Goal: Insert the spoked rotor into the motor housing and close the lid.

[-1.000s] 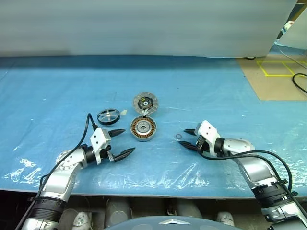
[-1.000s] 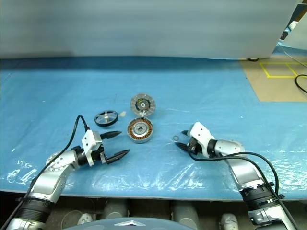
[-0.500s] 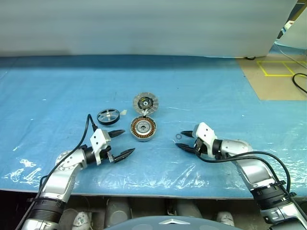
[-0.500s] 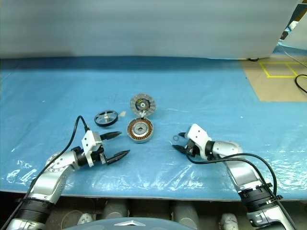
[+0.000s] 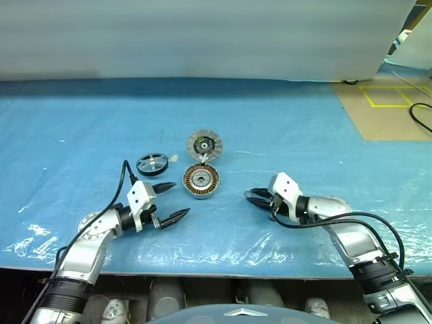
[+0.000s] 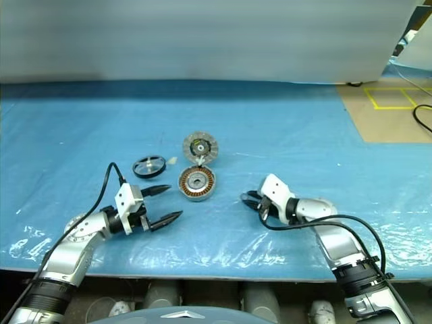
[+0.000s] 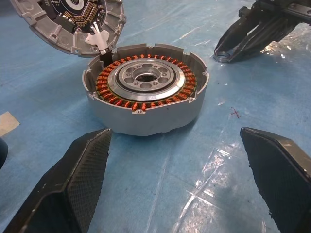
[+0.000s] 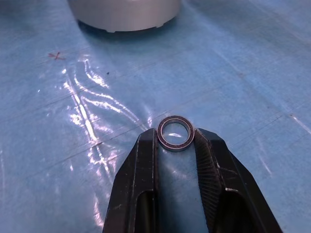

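The spoked rotor point(image 5: 152, 164), black-rimmed with pale spokes, lies flat on the blue sheet, left of the motor housing point(image 5: 202, 181). The housing's copper windings point(image 7: 146, 97) face up. Its lid point(image 5: 204, 145) is swung open behind it, showing its inner face point(image 7: 73, 19). My left gripper point(image 5: 179, 198) stands open just in front and left of the housing, touching nothing. To the right of the housing, my right gripper point(image 8: 175, 138) is shut on a small metal ring point(image 8: 175, 132), which lies on the sheet between its fingertips.
A crinkled blue plastic sheet point(image 5: 304, 135) covers the table up to its front edge point(image 5: 223, 260). A small scrap of tape point(image 5: 173, 158) lies beside the rotor. A white backdrop point(image 5: 202, 40) stands behind, and floor with yellow markings point(image 5: 388, 94) lies far right.
My right gripper has drawn its fingers together around the small ring and edged slightly toward the housing. The left gripper, rotor, housing and lid have not moved.
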Tool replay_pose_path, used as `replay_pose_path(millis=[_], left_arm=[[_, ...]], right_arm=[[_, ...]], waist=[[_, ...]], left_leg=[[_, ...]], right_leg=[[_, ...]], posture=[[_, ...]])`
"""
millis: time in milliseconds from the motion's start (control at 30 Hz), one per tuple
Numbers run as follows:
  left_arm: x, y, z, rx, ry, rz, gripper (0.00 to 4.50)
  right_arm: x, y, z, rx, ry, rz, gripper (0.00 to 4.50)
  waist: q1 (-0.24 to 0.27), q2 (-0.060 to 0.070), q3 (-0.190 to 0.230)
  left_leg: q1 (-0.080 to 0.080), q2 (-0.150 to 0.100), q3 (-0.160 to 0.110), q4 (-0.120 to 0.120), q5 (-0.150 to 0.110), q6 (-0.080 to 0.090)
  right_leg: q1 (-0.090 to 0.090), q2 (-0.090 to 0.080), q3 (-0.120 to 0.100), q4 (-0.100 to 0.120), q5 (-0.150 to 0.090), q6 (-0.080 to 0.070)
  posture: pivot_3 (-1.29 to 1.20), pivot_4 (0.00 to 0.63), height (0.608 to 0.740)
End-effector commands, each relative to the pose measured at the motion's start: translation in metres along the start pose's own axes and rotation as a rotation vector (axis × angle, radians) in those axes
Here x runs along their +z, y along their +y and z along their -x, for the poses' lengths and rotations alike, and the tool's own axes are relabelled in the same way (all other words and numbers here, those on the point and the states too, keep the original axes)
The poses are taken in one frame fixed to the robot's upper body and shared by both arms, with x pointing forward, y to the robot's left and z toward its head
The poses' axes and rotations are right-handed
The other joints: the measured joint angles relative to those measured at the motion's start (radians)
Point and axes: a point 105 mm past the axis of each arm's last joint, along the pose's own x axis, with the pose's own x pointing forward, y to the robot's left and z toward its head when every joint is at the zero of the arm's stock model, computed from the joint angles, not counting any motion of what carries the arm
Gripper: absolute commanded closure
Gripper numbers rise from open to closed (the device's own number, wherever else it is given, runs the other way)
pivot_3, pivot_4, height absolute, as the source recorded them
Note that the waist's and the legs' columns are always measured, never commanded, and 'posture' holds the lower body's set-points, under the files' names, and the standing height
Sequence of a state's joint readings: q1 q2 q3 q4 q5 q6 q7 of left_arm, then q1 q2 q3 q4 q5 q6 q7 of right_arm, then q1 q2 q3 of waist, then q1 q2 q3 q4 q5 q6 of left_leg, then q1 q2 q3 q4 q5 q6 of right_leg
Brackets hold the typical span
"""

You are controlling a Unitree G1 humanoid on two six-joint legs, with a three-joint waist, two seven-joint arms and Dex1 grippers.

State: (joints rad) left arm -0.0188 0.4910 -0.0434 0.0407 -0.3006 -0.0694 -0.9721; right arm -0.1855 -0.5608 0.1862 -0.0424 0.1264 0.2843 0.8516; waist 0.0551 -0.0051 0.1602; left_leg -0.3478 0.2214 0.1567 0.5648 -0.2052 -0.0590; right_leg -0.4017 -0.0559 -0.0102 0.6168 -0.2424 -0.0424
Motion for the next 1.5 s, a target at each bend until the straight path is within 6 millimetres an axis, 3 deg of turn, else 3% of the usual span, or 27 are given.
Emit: replay_pose_path(millis=[33,200,300,467,667,833,1133,1500], left_arm=[[0.010,0.004,0.003,0.015,-0.020,-0.041,0.00],[0.010,0.004,0.006,0.033,-0.017,-0.041,0.00],[0.010,0.004,0.007,0.045,-0.020,-0.039,0.00],[0.010,0.002,0.006,0.046,-0.023,-0.036,0.00],[0.009,0.000,0.006,0.048,-0.024,-0.033,0.00],[0.009,-0.001,0.006,0.051,-0.024,-0.034,0.00],[0.008,-0.001,0.007,0.059,-0.022,-0.034,0.00],[0.006,0.000,0.007,0.058,-0.020,-0.031,0.00]], right_arm=[[0.061,-0.021,0.001,-0.038,-0.185,-0.002,3.84],[0.136,-0.023,0.003,0.049,-0.354,0.058,3.84],[0.147,-0.012,-0.001,0.131,-0.329,0.117,3.84],[0.128,-0.001,-0.032,0.173,-0.135,0.224,3.84],[0.134,0.004,-0.059,0.192,-0.118,0.242,3.84],[0.125,0.019,-0.076,0.244,-0.076,0.244,3.84],[0.094,0.028,-0.086,0.267,0.017,0.256,3.84],[0.082,0.031,-0.086,0.286,0.038,0.226,3.84]], waist=[[-0.009,0.001,0.000],[-0.013,0.001,0.001],[-0.007,0.001,0.001],[-0.007,0.001,0.001],[-0.015,0.001,0.001],[-0.010,0.001,0.001],[-0.011,0.001,0.001],[-0.012,0.001,0.001]], left_leg=[[0.000,0.000,0.000,0.001,0.000,-0.001],[-0.002,0.000,0.000,0.000,0.002,-0.003],[-0.002,0.000,0.000,-0.002,0.002,-0.003],[-0.003,0.000,0.000,-0.002,0.002,-0.003],[-0.002,0.000,0.000,0.000,0.002,-0.004],[-0.003,0.000,0.000,0.001,0.002,-0.004],[-0.003,0.000,0.000,0.000,0.002,-0.004],[-0.002,0.000,0.000,0.002,0.002,-0.004]], right_leg=[[-0.002,0.000,0.000,0.001,0.000,0.000],[-0.006,0.000,0.000,0.003,0.000,0.000],[-0.006,0.001,0.000,0.003,0.000,0.000],[-0.005,0.000,-0.001,0.002,0.002,0.002],[-0.006,0.000,0.000,0.003,0.000,0.000],[-0.006,0.000,0.000,0.003,0.000,0.000],[-0.006,0.000,0.000,0.004,0.000,0.000],[-0.005,0.000,0.000,0.005,0.000,0.000]], posture=[[0.00,0.150,0.740],[0.00,0.150,0.740],[0.00,0.150,0.740],[0.00,0.150,0.740],[0.00,0.150,0.740],[0.00,0.150,0.740],[0.00,0.150,0.740],[0.00,0.150,0.740]])
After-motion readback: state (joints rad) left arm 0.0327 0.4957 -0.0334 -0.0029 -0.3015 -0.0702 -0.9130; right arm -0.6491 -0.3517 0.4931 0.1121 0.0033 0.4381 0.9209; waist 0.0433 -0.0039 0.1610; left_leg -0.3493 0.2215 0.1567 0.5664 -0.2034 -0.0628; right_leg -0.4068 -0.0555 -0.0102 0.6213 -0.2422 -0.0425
